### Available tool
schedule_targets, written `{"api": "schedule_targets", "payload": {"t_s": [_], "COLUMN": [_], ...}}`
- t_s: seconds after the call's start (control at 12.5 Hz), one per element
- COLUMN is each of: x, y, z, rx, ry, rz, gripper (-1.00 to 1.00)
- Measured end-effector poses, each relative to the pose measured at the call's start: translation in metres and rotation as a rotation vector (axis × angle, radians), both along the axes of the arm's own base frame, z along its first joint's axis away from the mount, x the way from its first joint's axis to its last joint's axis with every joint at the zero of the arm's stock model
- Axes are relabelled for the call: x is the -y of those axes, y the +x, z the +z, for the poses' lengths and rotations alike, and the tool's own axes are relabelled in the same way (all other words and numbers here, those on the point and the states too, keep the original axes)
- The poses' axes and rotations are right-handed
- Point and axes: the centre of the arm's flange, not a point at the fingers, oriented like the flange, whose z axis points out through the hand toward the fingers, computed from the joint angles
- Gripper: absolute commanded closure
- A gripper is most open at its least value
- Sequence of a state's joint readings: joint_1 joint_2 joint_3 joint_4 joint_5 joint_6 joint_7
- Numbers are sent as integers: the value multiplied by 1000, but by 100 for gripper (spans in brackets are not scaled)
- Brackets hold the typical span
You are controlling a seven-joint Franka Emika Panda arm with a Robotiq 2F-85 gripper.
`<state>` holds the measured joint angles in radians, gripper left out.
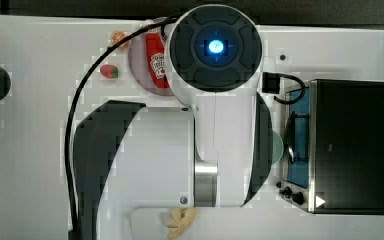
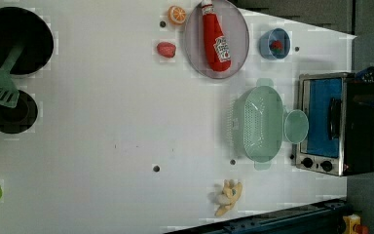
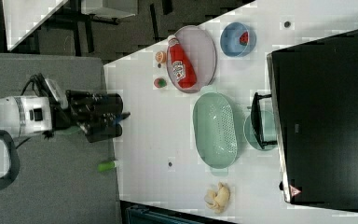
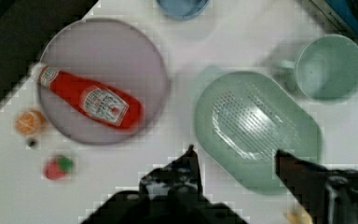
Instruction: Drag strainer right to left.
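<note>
The white tabletop (image 2: 102, 122) spreads wide, and at the left view's right edge sits the boxy black-and-silver toaster oven (image 2: 333, 124) with its blue interior. The white Franka arm (image 1: 215, 100) hangs high over the scene in the top view. Next in size, the pale mint-green oval plastic strainer (image 2: 260, 122) — resting flat on the table, just beside the oven's front, with the small round mint-green mug (image 2: 296, 126) tucked between them and touching the strainer's rim. Toward the left view's top lies the round greyish-purple plate (image 2: 195, 44), a red ketchup bottle (image 2: 215, 39) lying across it; it is close to the strainer but apart from it. A blue bowl (image 2: 274, 44) sits at the plate's right in the left view. The black gripper (image 4: 235, 156) hovers above the strainer's near rim, fingers spread wide, holding nothing. Smaller still — a peeled banana (image 2: 228, 196), an orange slice (image 2: 177, 14) and a strawberry (image 2: 166, 49).
</note>
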<state>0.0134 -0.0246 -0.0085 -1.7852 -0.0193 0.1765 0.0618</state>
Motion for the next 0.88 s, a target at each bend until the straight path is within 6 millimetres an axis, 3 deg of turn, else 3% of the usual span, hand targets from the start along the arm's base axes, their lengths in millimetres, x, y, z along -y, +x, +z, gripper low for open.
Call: {"api": "schedule_targets", "payload": {"t_s": [0.08,0.16,0.24,0.4,0.56,0.64,0.72,0.88], "x": [1,3,6,13,18,21,23,27], "y": [-32,-62,-81,-106,-119,-120,-116,-91], "z": [-4,7,33,91,124,120,103,37], "rx": [-113,-159,-113,33,137,145,145,118], "ry": [-4,-7,-5,20,10,10,29,23], "rz": [-43,-86,-119,-151,-180,-197,-223,-280], "gripper": [-60,-82,-100,-100,-100,-100,-100,-100]}}
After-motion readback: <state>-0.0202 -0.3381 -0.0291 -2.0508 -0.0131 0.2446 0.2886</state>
